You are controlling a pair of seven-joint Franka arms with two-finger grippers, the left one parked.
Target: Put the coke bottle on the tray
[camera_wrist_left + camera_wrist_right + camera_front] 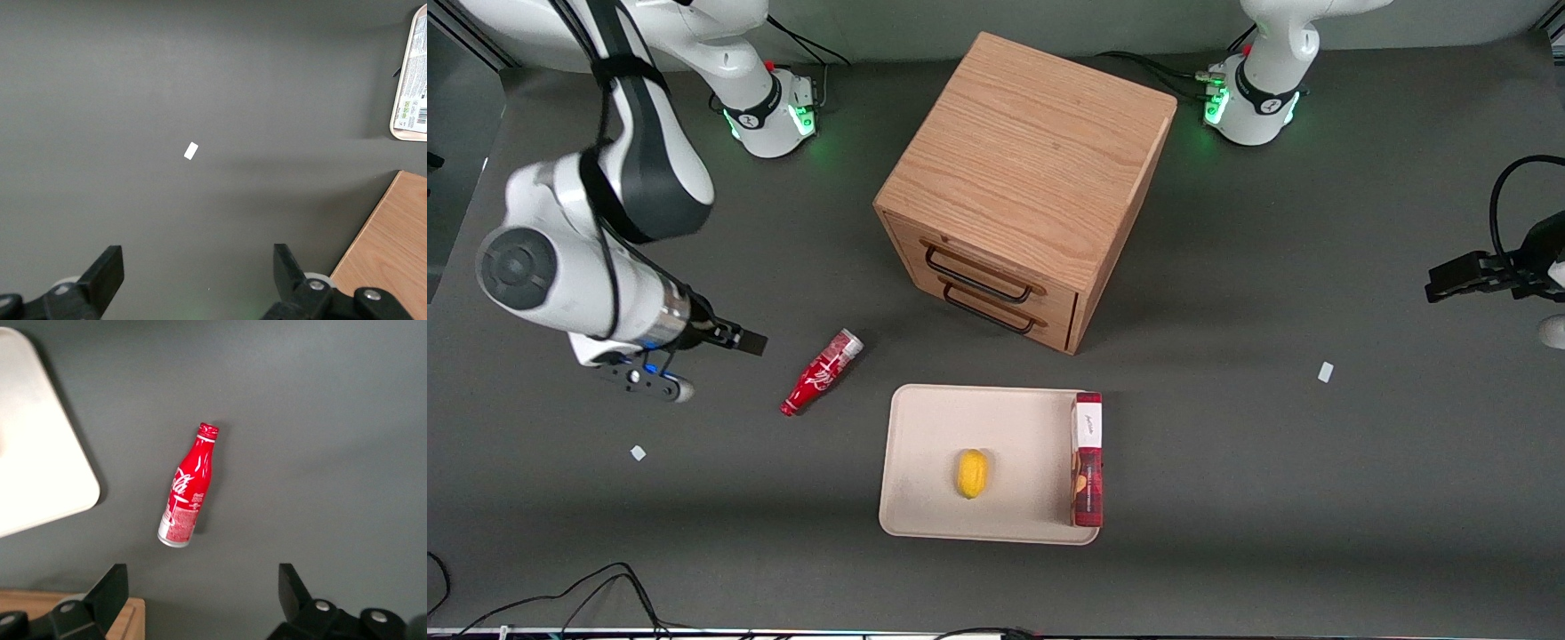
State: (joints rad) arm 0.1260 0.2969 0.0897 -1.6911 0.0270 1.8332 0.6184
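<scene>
The coke bottle (821, 372) lies on its side on the grey table, beside the tray and apart from it, toward the working arm's end. Its red cap points toward the front camera and its silvery base toward the cabinet. The wrist view shows the coke bottle (189, 487) whole, with nothing touching it. The cream tray (925, 453) lies nearer to the front camera than the cabinet; one rounded corner of the tray (47, 473) shows in the wrist view. My gripper (738, 342) hovers above the table, farther toward the working arm's end than the bottle. The gripper (203, 587) is open and holds nothing.
A yellow lemon (972, 473) and a long red box (1087, 460) rest on the tray. The wooden drawer cabinet (1023, 187) stands farther from the front camera; its edge (130, 617) shows close to one finger. Small white scraps (638, 452) (1325, 372) lie on the table.
</scene>
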